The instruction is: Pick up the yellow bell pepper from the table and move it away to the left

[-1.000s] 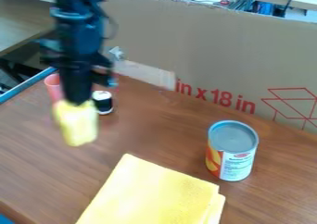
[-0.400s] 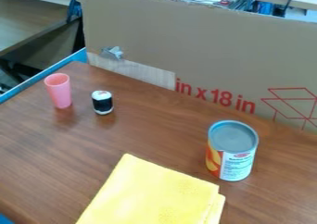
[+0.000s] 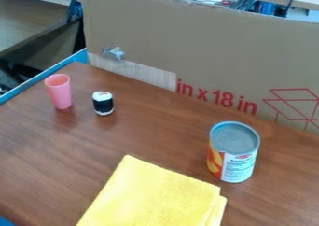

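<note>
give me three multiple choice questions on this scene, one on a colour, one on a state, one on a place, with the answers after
1. What colour is the folded rectangular cloth?
A) green
B) grey
C) yellow

2. How is the large labelled metal tin?
A) standing upright
B) lying on its side
C) leaning against the cardboard

3. Where is the tall pink cup?
A) to the right of the tin
B) just left of the small black-and-white cylinder
C) on top of the cloth

Answers:
1: C, its whole visible surface is yellow.
2: A, its round grey end faces up and its label runs round the side.
3: B, the two stand side by side at the picture's left, with a gap of wood between them.
</note>
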Robot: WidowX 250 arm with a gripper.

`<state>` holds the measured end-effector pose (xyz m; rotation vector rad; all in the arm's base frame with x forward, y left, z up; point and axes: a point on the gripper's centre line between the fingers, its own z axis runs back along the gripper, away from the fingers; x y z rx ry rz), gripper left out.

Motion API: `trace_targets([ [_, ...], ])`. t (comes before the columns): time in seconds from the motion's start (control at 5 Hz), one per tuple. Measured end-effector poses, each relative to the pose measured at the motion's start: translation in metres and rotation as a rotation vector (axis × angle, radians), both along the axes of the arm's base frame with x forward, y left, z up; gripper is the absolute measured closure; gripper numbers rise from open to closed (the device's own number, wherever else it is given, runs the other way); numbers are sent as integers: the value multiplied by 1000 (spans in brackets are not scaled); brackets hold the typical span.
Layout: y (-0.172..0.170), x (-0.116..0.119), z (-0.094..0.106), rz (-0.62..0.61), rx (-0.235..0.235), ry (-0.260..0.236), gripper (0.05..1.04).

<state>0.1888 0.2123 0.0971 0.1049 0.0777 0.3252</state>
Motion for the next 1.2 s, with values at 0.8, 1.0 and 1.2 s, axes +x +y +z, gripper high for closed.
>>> trace_targets([
  [0.8, -8, 0, -20, 5, -51, -1, 705],
  [1.0, -16, 0, 6, 51, -30, -72, 413],
  [1.2, -21, 3, 30, 110, 11, -84, 131],
])
